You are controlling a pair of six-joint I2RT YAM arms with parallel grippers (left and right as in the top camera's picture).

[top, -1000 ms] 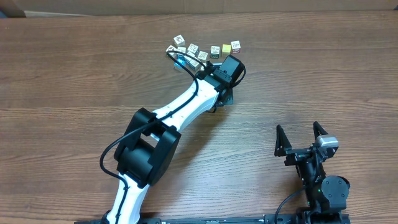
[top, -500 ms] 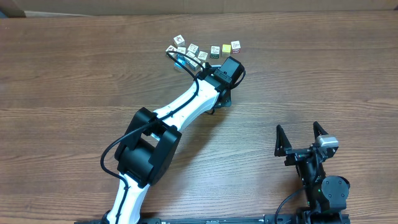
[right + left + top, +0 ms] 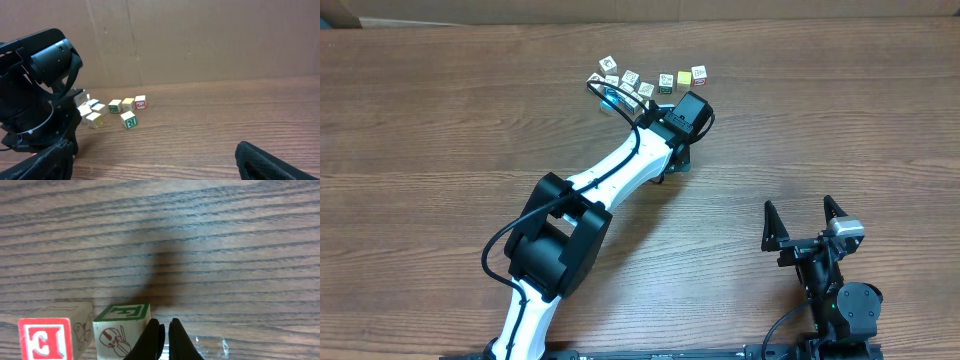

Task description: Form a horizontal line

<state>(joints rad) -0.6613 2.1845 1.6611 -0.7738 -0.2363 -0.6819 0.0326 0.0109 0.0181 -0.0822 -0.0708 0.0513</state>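
- Far edge of desk [image 3: 440, 150], leftmost: loose bunch of cubes [image 3: 620, 80].
- Just right of it: the horizontal line [image 3: 682, 78], a short row with its long axis across the desk, red-faced cube [image 3: 699, 73] at the right end.
- The left hand [image 3: 165, 326]: fingers pressed together, holding nothing, tips just beside a green-edged cube [image 3: 122, 330]. Its arm is stretched forward and is the nearer one.
- The right hand [image 3: 805, 215]: spread, well apart.

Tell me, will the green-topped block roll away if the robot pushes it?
Probably not: the green-topped block has flat faces and square corners, so it should slide rather than roll. It looks like stiff wood, so it likely won't squash. The red-letter block sits close beside it, so a sideways push might bump that one too.
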